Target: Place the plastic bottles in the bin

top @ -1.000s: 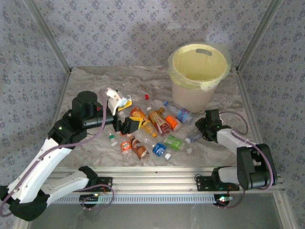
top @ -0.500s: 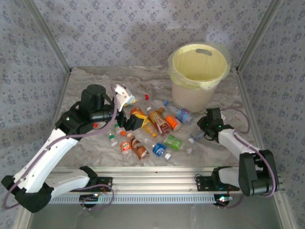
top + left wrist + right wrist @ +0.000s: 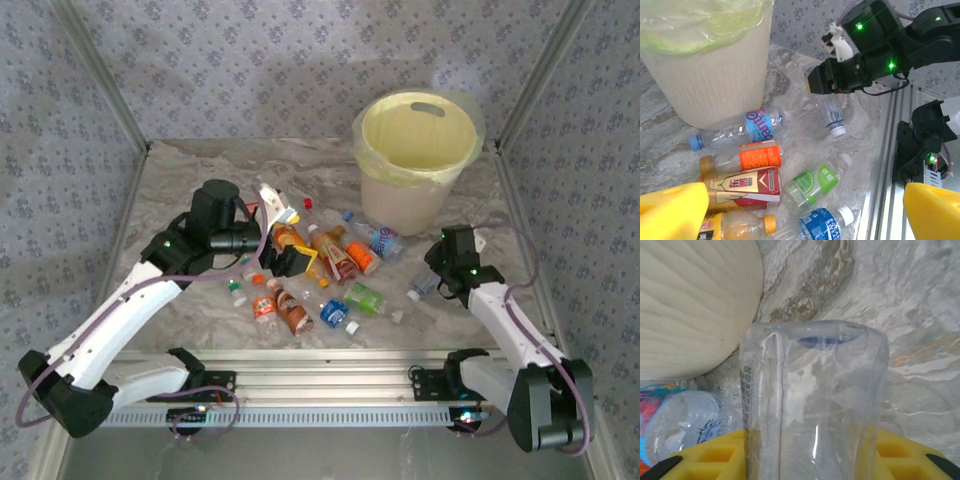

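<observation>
Marbled grey surface (image 3: 190, 170): right pincer (image 3: 428, 283) has just clamped a clear, white-capped plastic bottle (image 3: 812, 390), ready for the cream bag-lined bin (image 3: 405, 205); left pincer (image 3: 283, 234) hangs spread.

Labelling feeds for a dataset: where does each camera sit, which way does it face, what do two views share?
Top external: above, behind the bases, looking down on table, plastic bottles, bin; both arms, left gripper, right gripper show.
Left wrist: faces bin and right arm; own yellow fingers at bottom corners.
Right wrist: looks along its pads at the clear bottle they clamp.
Shared: both wrist views show that bottle.
</observation>
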You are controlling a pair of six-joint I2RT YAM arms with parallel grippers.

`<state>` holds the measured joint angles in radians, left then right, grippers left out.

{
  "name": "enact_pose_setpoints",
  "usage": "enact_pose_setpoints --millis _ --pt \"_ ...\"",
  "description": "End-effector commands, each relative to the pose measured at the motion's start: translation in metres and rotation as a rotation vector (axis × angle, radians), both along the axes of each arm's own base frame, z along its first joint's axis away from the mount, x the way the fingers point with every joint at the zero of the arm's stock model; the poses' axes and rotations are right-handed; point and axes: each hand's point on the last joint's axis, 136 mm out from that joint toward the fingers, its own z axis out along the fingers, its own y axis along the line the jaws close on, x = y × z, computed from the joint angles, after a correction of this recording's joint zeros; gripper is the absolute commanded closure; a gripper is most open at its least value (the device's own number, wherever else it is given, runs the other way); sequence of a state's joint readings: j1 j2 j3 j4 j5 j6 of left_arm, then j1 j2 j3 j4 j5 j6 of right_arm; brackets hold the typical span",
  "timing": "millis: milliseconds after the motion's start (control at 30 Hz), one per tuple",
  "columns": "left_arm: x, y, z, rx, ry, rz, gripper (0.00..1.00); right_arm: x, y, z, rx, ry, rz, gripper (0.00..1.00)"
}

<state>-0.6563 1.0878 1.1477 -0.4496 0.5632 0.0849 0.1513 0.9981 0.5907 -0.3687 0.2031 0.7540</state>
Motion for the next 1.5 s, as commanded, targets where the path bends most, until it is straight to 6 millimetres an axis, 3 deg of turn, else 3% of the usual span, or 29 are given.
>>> enact_pose_setpoints --millis 0,233,467,633,800,1000,1167,1467 --pt "0.001 -0.006 0.008 -0.081 -0.013 -0.014 0.00 -0.010 -0.016 0.031 -0.099 -0.015 -0.015 0.57" --pt "0.002 -0.004 0.003 -0.116 0.001 0.024 0.00 -0.020 -0.038 0.108 -0.259 -0.129 -0.019 0.58" --pt "0.009 0.008 0.010 -0.161 -0.059 0.114 0.00 -0.013 -0.050 0.196 -0.376 -0.296 -0.043 0.58" --pt "0.012 0.015 0.015 -0.184 -0.099 0.161 0.00 0.003 -0.038 0.252 -0.418 -0.420 0.025 0.60" --pt "0.014 0.024 0.019 -0.206 -0.134 0.210 0.00 0.027 -0.009 0.306 -0.465 -0.532 0.124 0.60" --pt "0.016 0.027 0.018 -0.204 -0.146 0.223 0.00 0.062 0.033 0.344 -0.507 -0.601 0.260 0.60" --pt "0.017 0.027 0.016 -0.191 -0.150 0.223 0.00 0.089 0.064 0.364 -0.529 -0.648 0.371 0.60" --pt "0.019 0.027 0.012 -0.176 -0.148 0.227 0.00 0.140 0.089 0.373 -0.542 -0.634 0.443 0.60"
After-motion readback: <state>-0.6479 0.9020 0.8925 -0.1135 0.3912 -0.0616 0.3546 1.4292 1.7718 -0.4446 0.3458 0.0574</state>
